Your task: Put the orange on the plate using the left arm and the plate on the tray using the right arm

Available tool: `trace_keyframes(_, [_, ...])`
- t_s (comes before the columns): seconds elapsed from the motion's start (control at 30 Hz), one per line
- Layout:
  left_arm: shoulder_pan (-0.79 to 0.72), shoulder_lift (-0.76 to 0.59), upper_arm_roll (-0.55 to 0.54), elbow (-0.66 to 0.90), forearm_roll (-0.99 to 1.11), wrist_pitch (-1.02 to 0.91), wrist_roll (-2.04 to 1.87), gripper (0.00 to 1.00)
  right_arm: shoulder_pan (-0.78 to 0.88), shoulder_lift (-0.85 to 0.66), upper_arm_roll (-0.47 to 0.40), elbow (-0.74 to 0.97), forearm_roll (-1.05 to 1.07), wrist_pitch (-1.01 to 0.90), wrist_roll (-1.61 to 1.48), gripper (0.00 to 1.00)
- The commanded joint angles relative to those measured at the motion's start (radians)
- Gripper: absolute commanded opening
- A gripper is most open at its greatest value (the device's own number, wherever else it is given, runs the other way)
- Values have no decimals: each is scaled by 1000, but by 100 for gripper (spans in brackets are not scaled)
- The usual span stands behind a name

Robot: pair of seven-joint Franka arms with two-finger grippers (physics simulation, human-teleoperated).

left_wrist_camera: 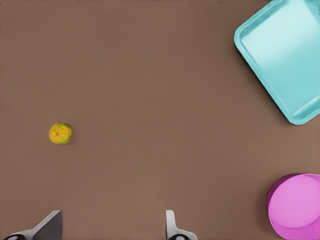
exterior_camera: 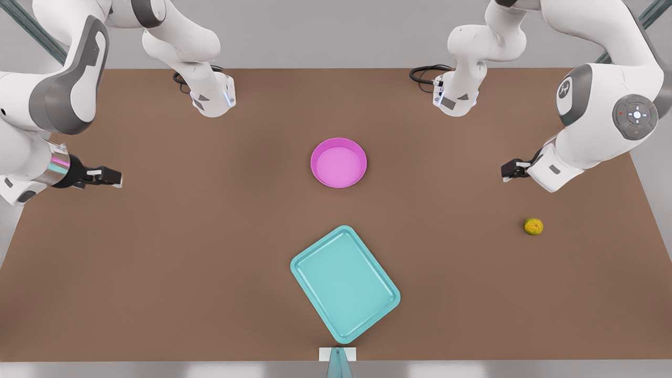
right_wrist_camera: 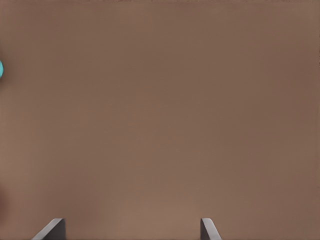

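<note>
Orange (exterior_camera: pixel 533 226) is sitting alone on the brown surface (exterior_camera: pixel 184 252) at the front view's right, well apart from the plate (exterior_camera: pixel 338 163) at centre and the tray (exterior_camera: pixel 345 283) lying skewed nearer the camera.

Left claw (exterior_camera: pixel 508 171) is hanging above the surface near the orange, fingers spread wide and holding nothing; in its wrist view the orange (left_wrist_camera: pixel 60 133) is lying off to one side of the fingers (left_wrist_camera: pixel 172 227), not between them.

Right claw (exterior_camera: pixel 113 177), on the arm with the metal ring, is waiting at the front view's left, also wide open and empty, as far as its fingertips (right_wrist_camera: pixel 209 230) are showing.

Step in hand, as I am judging it: centring the left claw over the orange before lowering. The fruit is small and round and will likely roll if nudged by one finger first.

Nothing is standing in the path to the plate; the plate is empty.
</note>
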Motion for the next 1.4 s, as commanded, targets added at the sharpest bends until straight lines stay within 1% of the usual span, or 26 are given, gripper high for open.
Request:
trace_keyframes(0.0, [1, -1, 0, 1, 1, 37, -45, 100, 0, -2, -1, 0, 0, 39, -46, 100])
trace_keyframes(0.07, [7, 9, 3, -1, -1, 43, -59, 100, 0, -5, -1, 0, 0, 39, -46, 100])
trace_keyframes(0.13, [36, 104, 41, -16, -5, 58, -55, 100, 0, -3, -1, 0, 0, 39, -47, 100])
trace_keyframes(0.17, [64, 135, 63, -113, -4, 167, -57, 100, 1, 5, -1, 3, -6, 39, -49, 100])
trace_keyframes(0.23, [125, 230, 83, -128, -12, 337, 16, 100, 6, 31, -1, 10, -6, 39, -52, 100])
trace_keyframes(0.27, [180, 291, 83, -130, -13, 428, 176, 100, 12, 49, -1, 10, -6, 39, -49, 100])
trace_keyframes(0.3, [218, 310, 83, -231, -13, 618, 314, 100, 12, 51, -1, 11, -6, 39, -49, 100])
trace_keyframes(0.37, [272, 381, 81, -253, -13, 753, 403, 100, 6, 51, -1, 10, -6, 40, -46, 100])
trace_keyframes(0.4, [287, 408, 81, -254, -13, 784, 417, 100, 2, 52, -1, 6, -6, 51, -46, 100])
trace_keyframes(0.43, [288, 411, 81, -288, -13, 816, 415, 100, 12, 52, -1, 10, -8, 54, -46, 100])
trace_keyframes(0.5, [289, 427, 81, -289, -13, 822, 419, 100, 14, 51, -1, 10, -8, 53, -44, 100])
trace_keyframes(0.6, [332, 454, 81, -291, -12, 811, 483, 100, 11, 52, -1, 4, -8, 51, -44, 100])
trace_keyframes(0.7, [330, 457, 81, -329, -12, 810, 483, 100, 9, 55, -1, 3, -6, 51, -43, 100])
trace_keyframes(0.93, [343, 502, 81, -332, -10, 776, 483, 100, 8, 61, -1, 3, -6, 51, -43, 100])
trace_keyframes(1.2, [346, 539, 81, -329, -12, 796, 472, 100, 5, 67, -1, 3, -2, 51, -43, 100])
trace_keyframes(1.23, [346, 539, 81, -329, -12, 801, 471, 85, 3, 67, -1, 3, -2, 51, -43, 100])
trace_keyframes(1.27, [346, 537, 81, -329, -12, 801, 471, 77, 5, 67, -1, 3, -2, 51, -43, 100])
trace_keyframes(1.37, [346, 539, 81, -329, -10, 801, 471, 77, 3, 67, -1, 3, -2, 51, -43, 100])
